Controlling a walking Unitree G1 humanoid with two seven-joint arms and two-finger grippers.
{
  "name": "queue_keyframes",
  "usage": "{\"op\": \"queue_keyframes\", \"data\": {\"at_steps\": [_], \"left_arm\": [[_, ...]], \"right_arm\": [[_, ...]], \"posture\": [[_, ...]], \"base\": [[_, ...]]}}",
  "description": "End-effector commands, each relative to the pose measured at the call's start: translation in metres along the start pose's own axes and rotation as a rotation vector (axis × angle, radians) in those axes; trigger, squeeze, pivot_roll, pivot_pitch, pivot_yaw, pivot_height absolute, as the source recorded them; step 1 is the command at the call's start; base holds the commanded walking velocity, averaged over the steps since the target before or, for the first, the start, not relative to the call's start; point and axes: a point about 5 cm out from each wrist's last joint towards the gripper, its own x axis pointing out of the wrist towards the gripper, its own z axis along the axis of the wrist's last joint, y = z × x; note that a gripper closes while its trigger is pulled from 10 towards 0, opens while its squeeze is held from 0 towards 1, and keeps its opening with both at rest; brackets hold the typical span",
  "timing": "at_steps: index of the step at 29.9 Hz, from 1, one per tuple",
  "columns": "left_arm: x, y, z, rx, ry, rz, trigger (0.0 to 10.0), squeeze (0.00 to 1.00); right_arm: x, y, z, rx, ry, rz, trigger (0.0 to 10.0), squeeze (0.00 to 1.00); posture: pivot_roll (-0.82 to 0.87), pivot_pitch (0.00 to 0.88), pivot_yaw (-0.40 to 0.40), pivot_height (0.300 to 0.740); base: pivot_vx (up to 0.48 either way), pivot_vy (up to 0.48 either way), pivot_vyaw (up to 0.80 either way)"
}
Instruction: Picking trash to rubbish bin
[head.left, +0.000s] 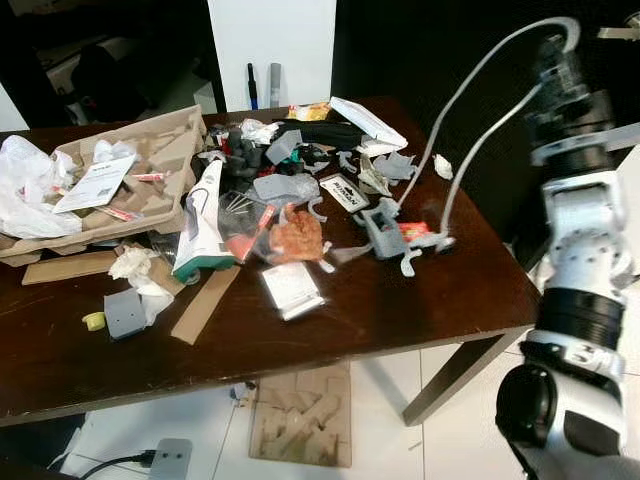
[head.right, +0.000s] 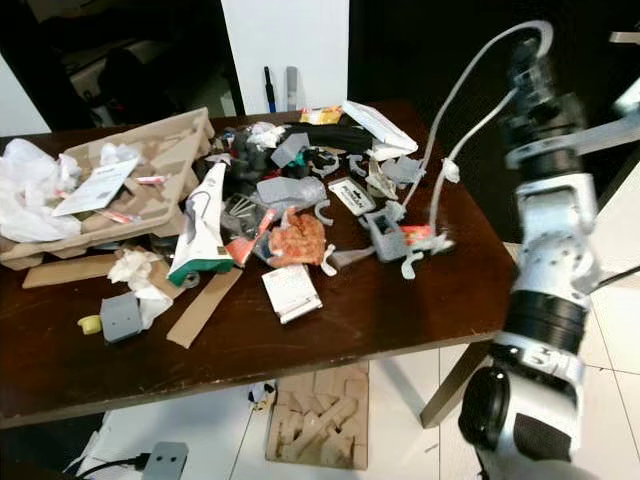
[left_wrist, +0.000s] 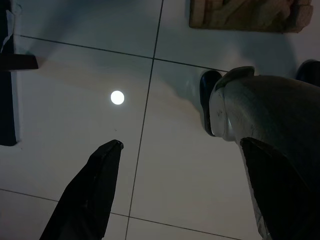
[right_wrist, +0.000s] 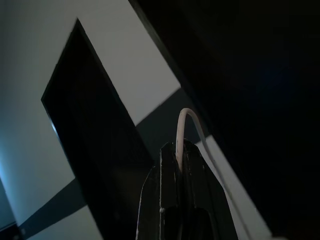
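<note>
On a dark wooden table (head.left: 420, 310) strewn with rubbish, seen from the head camera, the right gripper (head.left: 560, 45) is raised high at the table's far right corner, pinching a pale grey cable (head.left: 470, 90) that loops down to the clutter. The lower end of the cable lies beside a grey plastic piece (head.left: 383, 232) and a small red scrap (head.left: 413, 229). A cardboard tray (head.left: 150, 160) with crumpled white plastic (head.left: 25, 185) sits at the left; a white-and-green packet (head.left: 203, 225), an orange mesh bag (head.left: 296, 236) and a clear sachet (head.left: 290, 288) lie mid-table. A moulded cardboard insert (head.left: 300, 415) rests on the tiled floor (head.left: 450, 440) below.

From the left wrist, the left gripper (left_wrist: 182, 175) hangs over the tiles, its fingers (left_wrist: 95, 190) spread wide and holding nothing, beside the robot's foot (left_wrist: 235, 105).

From the right wrist, aimed upward at dark walls, the fingers (right_wrist: 172, 195) are shown clamped narrow on the cable (right_wrist: 184, 125), which arches away between them.
</note>
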Motion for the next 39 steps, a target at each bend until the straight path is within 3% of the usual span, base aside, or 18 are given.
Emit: {"op": "queue_keyframes", "data": {"at_steps": [1, 10, 17, 20, 21, 25, 32, 39], "left_arm": [[-0.003, -0.012, -0.032, 0.005, 0.131, -0.066, 10.0, 0.00], [-0.002, -0.014, -0.027, 0.011, 0.120, -0.068, 10.0, 0.00], [-0.002, -0.015, -0.028, 0.006, 0.123, -0.066, 10.0, 0.00], [-0.002, -0.016, -0.029, 0.001, 0.126, -0.067, 10.0, 0.00], [-0.002, -0.018, -0.030, -0.002, 0.128, -0.070, 10.0, 0.00], [-0.002, -0.019, -0.030, -0.002, 0.128, -0.072, 10.0, 0.00], [-0.002, -0.019, -0.030, -0.003, 0.125, -0.071, 10.0, 0.00], [-0.001, -0.019, -0.027, 0.000, 0.121, -0.071, 10.0, 0.00]], "right_arm": [[0.002, 0.004, 0.005, -0.001, -0.025, 0.017, 0.0, 0.00], [0.003, 0.022, -0.024, 0.071, 0.068, 0.125, 0.0, 0.00], [0.004, 0.031, -0.032, 0.106, 0.093, 0.173, 0.0, 0.00], [0.003, 0.037, -0.037, 0.128, 0.110, 0.207, 0.0, 0.00], [0.004, 0.046, -0.042, 0.157, 0.126, 0.249, 0.0, 0.00], [0.007, 0.051, -0.046, 0.168, 0.135, 0.276, 0.0, 0.00], [0.018, 0.057, -0.039, 0.191, 0.088, 0.305, 0.0, 0.00], [0.035, 0.078, -0.017, 0.306, -0.018, 0.431, 0.0, 0.00]], "posture": [[0.03, 0.086, 0.016, 0.740], [0.04, 0.080, 0.007, 0.740], [0.04, 0.083, 0.003, 0.740], [0.04, 0.083, 0.003, 0.740], [0.04, 0.085, -0.001, 0.740], [0.04, 0.085, -0.002, 0.740], [0.04, 0.082, -0.002, 0.740], [0.05, 0.077, -0.001, 0.740]], "base": [[0.000, 0.000, 0.00], [0.000, 0.000, 0.00], [0.000, 0.000, 0.00], [0.000, 0.000, 0.00], [0.000, 0.000, 0.00], [0.000, 0.000, 0.00], [0.000, 0.000, 0.00], [0.000, 0.000, 0.00]]}}
